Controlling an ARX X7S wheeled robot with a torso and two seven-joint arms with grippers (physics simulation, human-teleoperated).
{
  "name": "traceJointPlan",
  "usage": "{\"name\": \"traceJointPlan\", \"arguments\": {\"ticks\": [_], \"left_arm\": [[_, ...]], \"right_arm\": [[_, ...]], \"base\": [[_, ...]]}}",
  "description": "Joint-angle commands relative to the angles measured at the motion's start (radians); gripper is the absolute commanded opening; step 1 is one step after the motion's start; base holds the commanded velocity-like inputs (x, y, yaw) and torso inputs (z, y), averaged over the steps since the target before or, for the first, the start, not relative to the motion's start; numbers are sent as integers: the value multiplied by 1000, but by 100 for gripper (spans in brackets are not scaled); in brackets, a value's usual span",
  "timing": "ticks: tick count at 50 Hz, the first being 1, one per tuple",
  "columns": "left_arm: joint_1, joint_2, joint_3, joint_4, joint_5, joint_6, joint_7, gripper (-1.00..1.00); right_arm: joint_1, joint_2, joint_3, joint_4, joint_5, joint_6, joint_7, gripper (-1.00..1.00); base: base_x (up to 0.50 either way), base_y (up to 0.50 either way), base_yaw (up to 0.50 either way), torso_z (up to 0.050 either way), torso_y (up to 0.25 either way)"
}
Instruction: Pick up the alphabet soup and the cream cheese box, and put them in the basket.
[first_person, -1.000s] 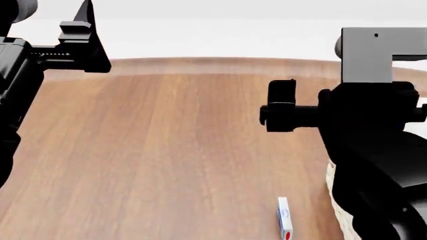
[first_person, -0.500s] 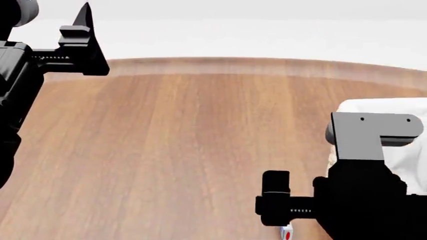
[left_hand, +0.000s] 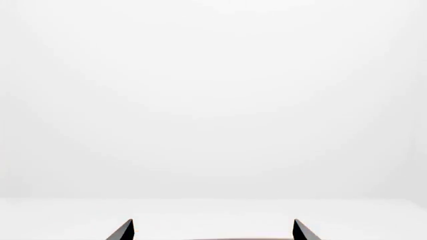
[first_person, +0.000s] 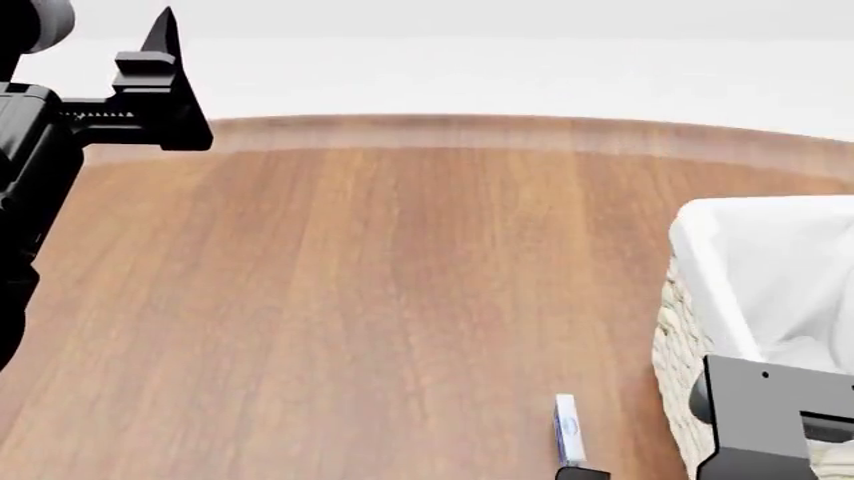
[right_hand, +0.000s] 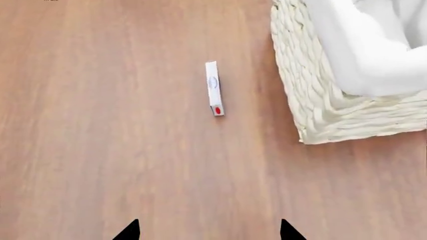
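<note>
**Right arm drops low beside the box**

Since a second ago the right arm has sunk from mid-view to the bottom right corner of the head view, uncovering the basket; only its grey bracket (first_person: 781, 415) shows now. The box has not moved.

The cream cheese box (right_hand: 213, 88) stands on its thin edge on the wooden table (first_person: 374, 300), white and pale blue with a red mark at one end. It rests just beside the basket (right_hand: 320, 95), apart from it, with bare wood between them. In the head view the box (first_person: 569, 430) sits near the bottom edge, left of the basket (first_person: 681, 340).

The basket is cream wicker with a white cloth liner folded over its rim.

The right gripper (right_hand: 208, 231) hangs above the table, short of the box, its two dark fingertips (right_hand: 128, 231) spread wide with nothing between them.

The left gripper (left_hand: 212, 230) is raised at the table's far left, facing blank white background. Its fingertips (left_hand: 123, 231) are also spread apart and hold nothing.

No soup can is in view.
</note>
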Motion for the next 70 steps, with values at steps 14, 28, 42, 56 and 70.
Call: {"name": "traceJointPlan", "arguments": {"ticks": [14, 28, 42, 56, 70], "left_arm": [[14, -16, 8, -49, -3, 48, 7, 100], [25, -19, 19, -70, -2, 73, 8, 100], [21, -28, 15, -76, -9, 77, 2, 100], [24, -33, 22, -92, -12, 91, 1, 100], [30, -37, 27, -88, -19, 91, -4, 100]], "right_arm": [[-496, 99, 446, -240, 62, -222, 29, 100], [-722, 84, 708, -276, 47, -229, 8, 100], [-842, 70, 885, -276, 61, -223, -25, 100], [-931, 56, 1027, -261, 45, -221, -26, 100], [-986, 44, 1069, -248, 20, -200, -43, 100]], "base": [[0, 0, 0, 0, 0], [0, 0, 0, 0, 0], [0, 0, 0, 0, 0], [0, 0, 0, 0, 0], [0, 0, 0, 0, 0]]}}
